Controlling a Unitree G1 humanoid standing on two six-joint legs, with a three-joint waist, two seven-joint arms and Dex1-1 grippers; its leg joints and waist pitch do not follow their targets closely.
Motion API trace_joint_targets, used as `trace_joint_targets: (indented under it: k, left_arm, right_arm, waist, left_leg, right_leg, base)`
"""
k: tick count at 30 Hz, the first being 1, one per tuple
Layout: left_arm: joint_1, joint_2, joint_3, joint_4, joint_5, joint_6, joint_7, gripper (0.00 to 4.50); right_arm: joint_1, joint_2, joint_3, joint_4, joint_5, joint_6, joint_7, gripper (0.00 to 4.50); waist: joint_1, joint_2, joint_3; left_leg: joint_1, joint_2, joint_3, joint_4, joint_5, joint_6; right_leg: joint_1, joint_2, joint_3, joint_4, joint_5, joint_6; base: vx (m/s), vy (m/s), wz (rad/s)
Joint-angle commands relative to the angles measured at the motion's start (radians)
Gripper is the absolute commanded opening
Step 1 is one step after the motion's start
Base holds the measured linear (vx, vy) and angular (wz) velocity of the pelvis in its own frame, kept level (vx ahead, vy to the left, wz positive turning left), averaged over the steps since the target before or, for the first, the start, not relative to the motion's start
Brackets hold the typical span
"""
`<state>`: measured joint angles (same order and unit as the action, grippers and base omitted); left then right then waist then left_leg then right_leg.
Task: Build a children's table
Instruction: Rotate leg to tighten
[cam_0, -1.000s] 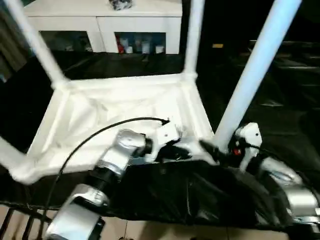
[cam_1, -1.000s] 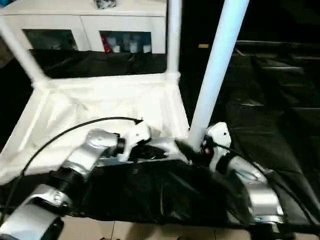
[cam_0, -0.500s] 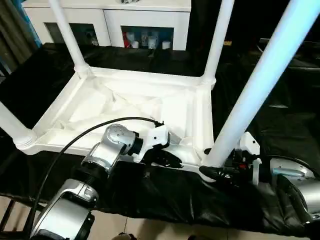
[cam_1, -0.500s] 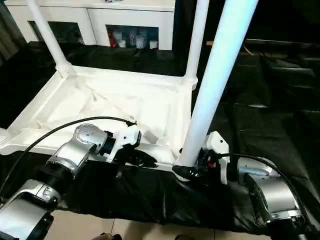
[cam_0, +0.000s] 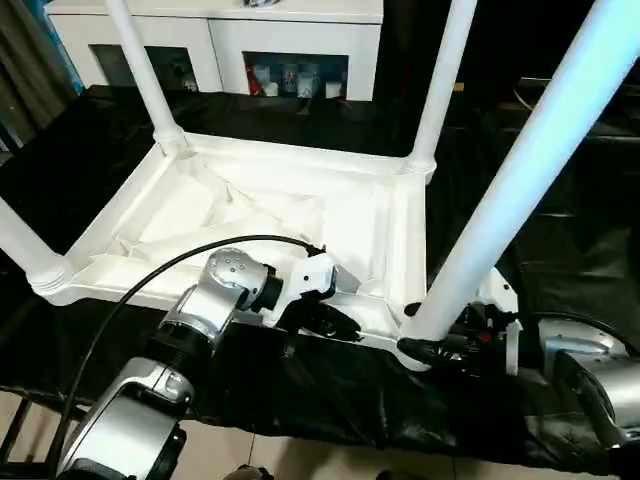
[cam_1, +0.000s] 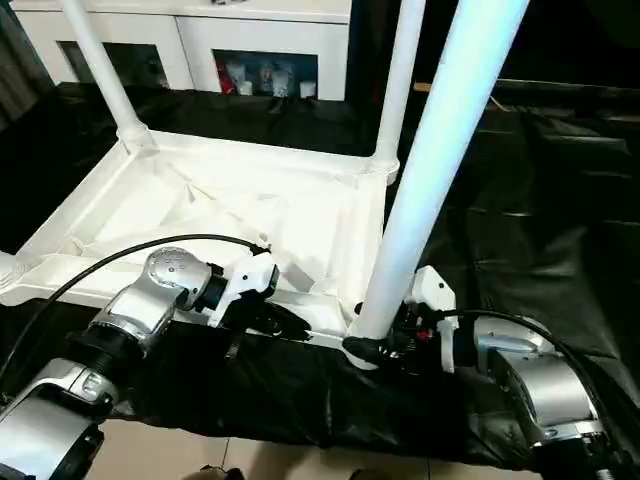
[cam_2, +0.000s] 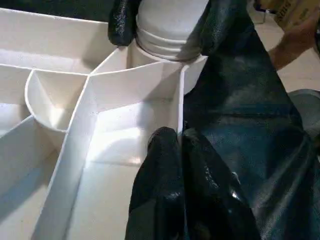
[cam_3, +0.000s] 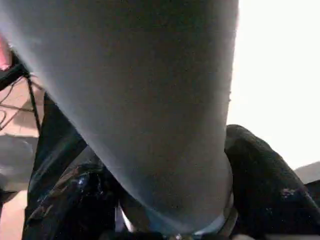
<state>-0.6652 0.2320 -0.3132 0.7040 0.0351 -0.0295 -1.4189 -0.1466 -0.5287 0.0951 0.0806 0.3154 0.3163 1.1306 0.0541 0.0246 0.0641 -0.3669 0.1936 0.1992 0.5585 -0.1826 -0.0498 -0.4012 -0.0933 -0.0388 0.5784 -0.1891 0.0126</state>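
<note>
Now lying upside down on black-draped tabletop (cam_0: 300, 400): children's table (cam_0: 290, 215). Right claw (cam_1: 385, 345) clamping near-right leg (cam_0: 520, 180) base; left claw (cam_2: 175, 165) pressing together against near rim.

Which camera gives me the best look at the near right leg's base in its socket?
Left wrist view: the leg's base sits in the corner socket, jaws either side. Eye views show it from above; the right wrist view shows just the tube close up.
</note>
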Motion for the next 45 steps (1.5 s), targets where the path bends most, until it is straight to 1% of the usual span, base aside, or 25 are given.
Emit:
trace_joint_targets:
  k: [1,2,3,6,8,9,14,15,18,19,20,23,26,27,30,31,32,33,35,36,37,38,40,41,45]
  left_arm:
    - [0.006,-0.045,-0.008,0.045,0.014,0.015,0.092,0.00]
    - [0.004,-0.057,-0.006,0.051,0.021,0.018,0.122,0.00]
    - [-0.001,-0.085,0.000,0.061,0.031,0.033,0.188,0.00]
    - [-0.003,-0.126,0.003,0.070,0.038,0.055,0.265,0.00]
    - [-0.004,-0.176,0.006,0.077,0.044,0.080,0.344,0.00]
    - [-0.004,-0.190,0.005,0.078,0.046,0.087,0.362,0.00]
    - [0.005,-0.260,-0.004,0.082,0.063,0.119,0.456,0.00]
    - [0.010,-0.287,-0.012,0.086,0.074,0.120,0.486,0.00]
    - [0.016,-0.299,-0.021,0.086,0.090,0.110,0.493,0.00]
    - [0.017,-0.300,-0.021,0.086,0.090,0.110,0.493,0.00]
    - [0.020,-0.289,-0.022,0.080,0.092,0.100,0.479,0.00]
    - [0.025,-0.262,-0.019,0.067,0.087,0.081,0.448,0.00]
    - [0.029,-0.230,-0.018,0.055,0.075,0.056,0.398,0.00]
    - [0.035,-0.206,-0.024,0.045,0.067,0.038,0.355,0.00]
    - [0.038,-0.172,-0.025,0.041,0.064,0.006,0.307,0.00]
    - [0.037,-0.162,-0.025,0.040,0.062,0.001,0.293,0.00]
    - [0.036,-0.133,-0.026,0.038,0.055,-0.016,0.241,0.00]
    - [0.036,-0.133,-0.026,0.038,0.055,-0.016,0.241,0.00]
    - [0.035,-0.118,-0.026,0.037,0.052,-0.024,0.214,0.00]
    - [0.026,-0.082,-0.029,0.040,0.051,-0.044,0.155,0.00]
    - [0.023,-0.072,-0.029,0.042,0.051,-0.049,0.137,0.00]
    - [0.018,-0.061,-0.029,0.043,0.048,-0.057,0.113,0.00]
    - [0.015,-0.053,-0.027,0.043,0.043,-0.056,0.092,0.00]
    - [0.012,-0.046,-0.027,0.044,0.037,-0.055,0.077,0.00]
    - [-0.001,-0.029,-0.028,0.047,0.017,-0.058,0.016,0.00]
  right_arm:
    - [0.013,0.069,0.030,0.016,-0.019,-0.018,-0.092,2.69]
    - [0.014,0.095,0.022,0.029,-0.032,-0.034,-0.136,2.69]
    - [0.014,0.140,0.010,0.052,-0.056,-0.056,-0.220,2.69]
    - [0.014,0.193,0.002,0.076,-0.082,-0.078,-0.313,2.68]
    - [0.009,0.260,-0.016,0.102,-0.096,-0.091,-0.420,2.68]
    - [0.007,0.280,-0.022,0.108,-0.097,-0.094,-0.448,2.68]
    - [-0.018,0.380,-0.039,0.156,-0.132,-0.116,-0.607,2.67]
    - [-0.033,0.423,-0.036,0.177,-0.158,-0.128,-0.666,2.67]
    - [-0.038,0.442,-0.016,0.186,-0.185,-0.168,-0.678,2.67]
    - [-0.037,0.442,-0.015,0.187,-0.186,-0.170,-0.678,3.02]
    - [-0.038,0.439,-0.021,0.189,-0.186,-0.191,-0.674,3.02]
    - [-0.037,0.418,-0.035,0.190,-0.174,-0.220,-0.641,3.42]
    - [-0.033,0.378,-0.049,0.179,-0.152,-0.231,-0.579,3.58]
    - [-0.031,0.351,-0.056,0.168,-0.135,-0.225,-0.535,3.82]
    - [-0.022,0.301,-0.054,0.148,-0.112,-0.202,-0.463,3.98]
    - [-0.017,0.283,-0.048,0.141,-0.109,-0.201,-0.437,4.09]
    - [0.000,0.228,-0.030,0.113,-0.093,-0.189,-0.351,4.09]
    - [0.000,0.228,-0.030,0.113,-0.093,-0.189,-0.351,4.09]
    - [0.011,0.199,-0.021,0.097,-0.085,-0.183,-0.303,4.09]
    - [0.034,0.131,-0.001,0.062,-0.065,-0.168,-0.186,4.09]
    - [0.039,0.111,0.003,0.053,-0.059,-0.163,-0.147,4.09]
    - [0.042,0.086,0.007,0.043,-0.049,-0.151,-0.103,4.09]
    - [0.043,0.063,0.013,0.035,-0.041,-0.141,-0.064,4.09]
    - [0.040,0.046,0.018,0.033,-0.038,-0.139,-0.036,4.09]
    - [0.007,-0.004,0.039,0.047,-0.018,-0.111,0.048,3.74]
  waist:
    - [0.000,-0.020,-0.043]
    - [-0.003,-0.023,-0.042]
    - [-0.011,-0.022,-0.039]
    - [-0.025,-0.025,-0.036]
    - [-0.028,-0.024,-0.035]
    - [-0.032,-0.023,-0.034]
    - [-0.034,-0.024,-0.038]
    - [-0.037,-0.020,-0.036]
    - [-0.039,-0.020,-0.037]
    - [-0.039,-0.020,-0.038]
    - [-0.037,-0.016,-0.037]
    - [-0.038,-0.016,-0.039]
    - [-0.037,-0.016,-0.042]
    - [-0.036,-0.015,-0.044]
    - [-0.034,-0.016,-0.046]
    - [-0.030,-0.016,-0.045]
    - [-0.024,-0.016,-0.046]
    - [-0.018,-0.015,-0.046]
    - [-0.018,-0.014,-0.046]
    - [-0.019,-0.016,-0.046]
    - [-0.017,-0.015,-0.046]
    - [-0.016,-0.015,-0.044]
    - [-0.014,-0.014,-0.042]
    - [-0.012,-0.008,-0.042]
    - [-0.013,-0.015,-0.043]
  left_leg:
    - [0.005,0.039,-0.008,-0.056,-0.184,0.100]
    - [0.005,0.037,-0.008,-0.057,-0.196,0.093]
    - [0.005,0.036,-0.015,-0.066,-0.250,0.058]
    - [0.007,0.036,-0.020,-0.071,-0.300,0.026]
    - [0.007,0.037,-0.021,-0.073,-0.316,0.025]
    - [0.011,0.036,-0.021,-0.074,-0.338,0.017]
    - [0.008,0.032,-0.020,-0.072,-0.327,0.027]
    - [0.007,0.032,-0.019,-0.073,-0.333,0.025]
    - [0.008,0.031,-0.020,-0.073,-0.337,0.031]
    - [0.007,0.031,-0.020,-0.073,-0.336,0.033]
    - [0.004,0.030,-0.021,-0.074,-0.331,0.037]
    - [0.003,0.031,-0.020,-0.074,-0.324,0.043]
    - [0.001,0.032,-0.018,-0.070,-0.300,0.060]
    - [0.000,0.031,-0.017,-0.068,-0.278,0.073]
    - [-0.003,0.030,-0.013,-0.063,-0.229,0.104]
    - [0.000,0.031,-0.012,-0.062,-0.222,0.106]
    - [0.000,0.031,-0.011,-0.059,-0.209,0.113]
    - [0.002,0.032,-0.009,-0.057,-0.192,0.122]
    - [-0.002,0.033,-0.011,-0.058,-0.180,0.123]
    - [-0.001,0.034,-0.011,-0.058,-0.184,0.125]
    - [0.000,0.035,-0.013,-0.058,-0.184,0.126]
    - [0.001,0.037,-0.011,-0.058,-0.193,0.133]
    - [0.001,0.037,-0.010,-0.061,-0.211,0.127]
    - [0.003,0.041,-0.010,-0.062,-0.224,0.116]
    - [0.004,0.041,-0.010,-0.061,-0.217,0.102]
  right_leg:
    - [0.042,-0.046,0.028,-0.063,-0.167,-0.274]
    - [0.041,-0.046,0.029,-0.066,-0.196,-0.265]
    - [0.040,-0.051,0.028,-0.077,-0.314,-0.232]
    - [0.033,-0.049,0.030,-0.086,-0.399,-0.196]
    - [0.030,-0.047,0.030,-0.088,-0.407,-0.189]
    - [0.024,-0.049,0.032,-0.093,-0.424,-0.181]
    - [0.027,-0.045,0.034,-0.091,-0.379,-0.180]
    - [0.022,-0.045,0.035,-0.093,-0.390,-0.173]
    - [0.023,-0.045,0.035,-0.098,-0.418,-0.154]
    - [0.023,-0.045,0.035,-0.098,-0.417,-0.152]
    - [0.024,-0.046,0.034,-0.097,-0.409,-0.149]
    - [0.024,-0.045,0.034,-0.096,-0.391,-0.150]
    - [0.030,-0.042,0.034,-0.089,-0.304,-0.174]
    - [0.032,-0.043,0.033,-0.084,-0.262,-0.188]
    - [0.037,-0.043,0.032,-0.079,-0.203,-0.211]
    - [0.037,-0.043,0.031,-0.081,-0.204,-0.213]
    - [0.039,-0.044,0.031,-0.078,-0.197,-0.217]
    - [0.039,-0.044,0.033,-0.075,-0.172,-0.222]
    - [0.042,-0.044,0.029,-0.071,-0.153,-0.232]
    - [0.042,-0.043,0.029,-0.071,-0.150,-0.237]
    - [0.045,-0.042,0.028,-0.069,-0.148,-0.236]
    - [0.042,-0.042,0.030,-0.068,-0.147,-0.240]
    - [0.042,-0.043,0.028,-0.071,-0.181,-0.243]
    - [0.040,-0.043,0.028,-0.072,-0.203,-0.245]
    - [0.042,-0.042,0.028,-0.065,-0.164,-0.267]
  base:
    - [0.000,0.000,0.00]
    - [0.000,0.000,0.00]
    - [0.000,0.000,0.00]
    - [0.000,0.000,0.00]
    - [0.000,0.000,0.00]
    - [0.000,0.000,0.00]
    - [0.000,0.000,0.00]
    - [0.000,0.000,0.00]
    - [0.000,0.000,0.00]
    - [0.000,0.000,0.00]
    - [0.000,0.000,0.00]
    - [0.000,0.000,0.00]
    - [0.000,0.000,0.00]
    - [0.000,0.000,0.00]
    - [0.000,0.000,0.00]
    - [0.000,0.000,0.00]
    - [0.000,0.000,0.00]
    - [0.000,0.000,0.00]
    - [0.000,0.000,0.00]
    - [0.000,0.000,0.00]
    - [0.000,0.000,0.00]
    - [0.000,0.000,0.00]
    - [0.000,0.000,0.00]
    - [0.000,0.000,0.00]
    - [0.000,0.000,0.00]
